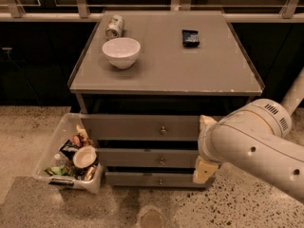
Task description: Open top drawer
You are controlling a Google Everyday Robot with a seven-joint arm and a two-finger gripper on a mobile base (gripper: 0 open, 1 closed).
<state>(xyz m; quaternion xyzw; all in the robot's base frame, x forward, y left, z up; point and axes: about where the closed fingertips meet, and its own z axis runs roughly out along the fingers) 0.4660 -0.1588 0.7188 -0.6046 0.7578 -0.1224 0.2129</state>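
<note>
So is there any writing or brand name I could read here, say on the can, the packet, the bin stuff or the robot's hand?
Nothing here can be read.
Can: has print, too blurred to read.
Dark packet: pale marking, too blurred to read.
Wrappers in the bin: too small to read.
Hand, by the right end of the top drawer: no text shows on either.

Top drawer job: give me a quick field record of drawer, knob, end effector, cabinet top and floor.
top drawer: not visibly pulled out
knob: centre of front, nothing touching it
end effector: in front of the drawer's right end, right of the knob
cabinet top: white bowl, can on its side, dark packet
floor, left of cabinet: bin holding rubbish
</note>
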